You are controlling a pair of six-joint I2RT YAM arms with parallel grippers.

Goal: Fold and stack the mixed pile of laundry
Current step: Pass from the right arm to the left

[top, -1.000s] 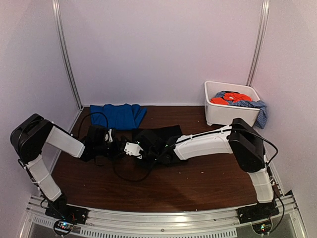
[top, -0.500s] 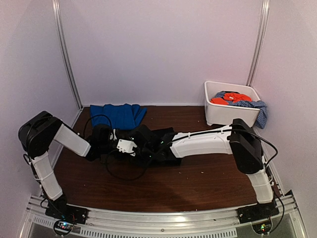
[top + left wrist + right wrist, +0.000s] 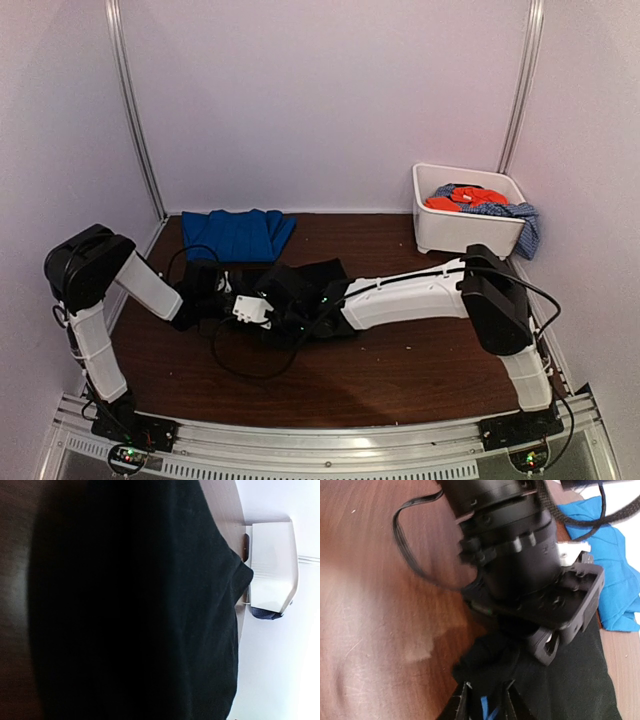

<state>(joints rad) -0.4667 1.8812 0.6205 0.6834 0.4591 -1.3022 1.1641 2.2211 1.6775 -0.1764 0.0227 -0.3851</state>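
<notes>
Dark wood tabletop (image 3: 400, 365) spreads beneath, and the two pincers meet near its middle. The left pincer (image 3: 542, 645) is pressed together on a bunched edge of the black garment (image 3: 570, 690). Just beside it, the right pincer (image 3: 486, 704) hangs over the same cloth, fingers slightly parted (whether they touch it, I cannot tell). Behind them, toward the back wall, lies the royal-blue garment (image 3: 240, 232). Well off to their right, a white tub (image 3: 440, 235) holds the orange-red garment (image 3: 465, 198), with the speckled one (image 3: 520, 225) draped over its rim.

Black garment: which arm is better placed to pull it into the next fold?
Left, probably: the left claw is shut on a bunched edge of the black garment, while the right claw stands parted just beside it.
</notes>
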